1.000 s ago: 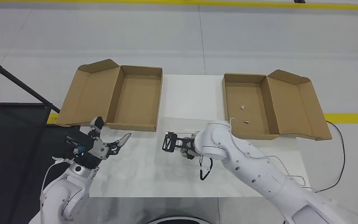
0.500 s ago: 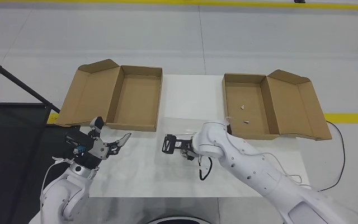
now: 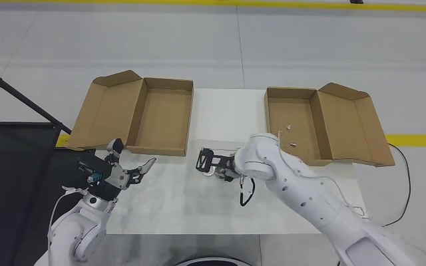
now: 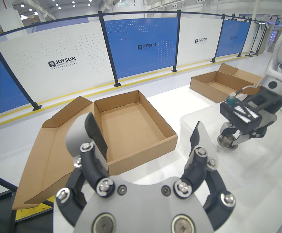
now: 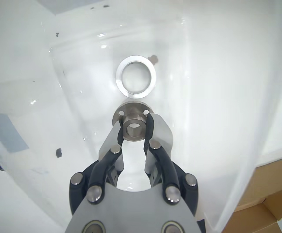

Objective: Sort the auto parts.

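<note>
Inside the clear bin (image 5: pixel 220 106), I have the right gripper (image 5: pixel 134 132) clamped on the flanged bushing (image 5: pixel 132 109), presumably for lifting; left gripper (image 4: pixel 145 125) hangs spread.

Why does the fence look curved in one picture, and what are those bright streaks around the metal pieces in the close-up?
Left wrist view: the wide lens bows the fence rail into an arc. Right wrist view: the streaks are lights glinting off the clear bin's walls, around the loose ring and the flanged part in the right claw.
</note>
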